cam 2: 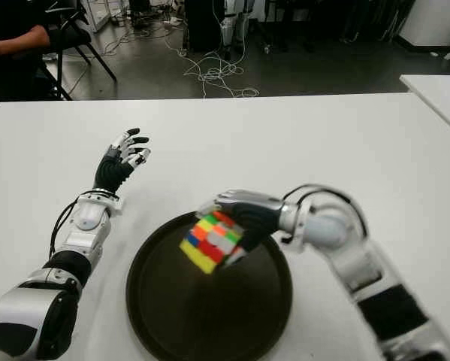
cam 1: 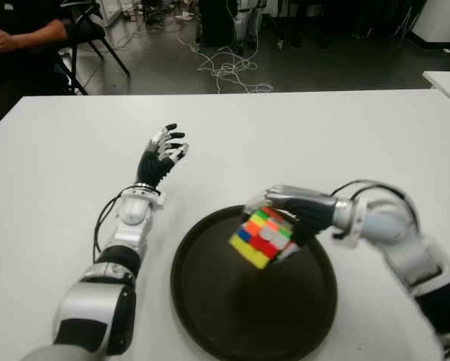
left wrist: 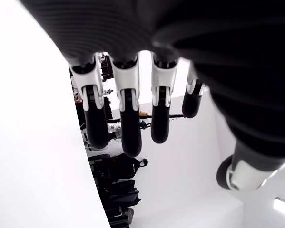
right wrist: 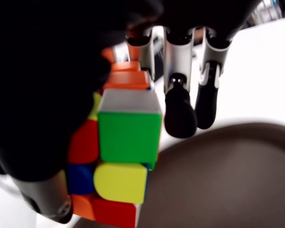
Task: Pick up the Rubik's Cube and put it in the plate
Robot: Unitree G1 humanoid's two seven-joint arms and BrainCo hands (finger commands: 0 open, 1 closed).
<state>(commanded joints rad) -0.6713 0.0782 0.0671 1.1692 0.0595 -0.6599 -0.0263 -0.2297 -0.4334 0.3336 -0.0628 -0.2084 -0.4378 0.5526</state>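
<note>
The Rubik's Cube [cam 1: 264, 237] is tilted and hangs just above the dark round plate [cam 1: 232, 316], over its far half. My right hand [cam 1: 294, 214] reaches in from the right and is shut on the cube. In the right wrist view the cube [right wrist: 128, 142] sits against the palm, with the thumb at its left side and the fingers [right wrist: 180, 109] reaching past it over the plate [right wrist: 228, 180]. My left hand [cam 1: 163, 154] shows on the white table [cam 1: 322, 135] to the left of the plate, with its fingers [left wrist: 128, 123] spread and nothing in them.
A person [cam 1: 14, 37] sits beyond the table's far left corner beside a black chair [cam 1: 97, 37]. Cables [cam 1: 228, 68] lie on the floor behind the table. The corner of another white table [cam 1: 446, 79] shows at the far right.
</note>
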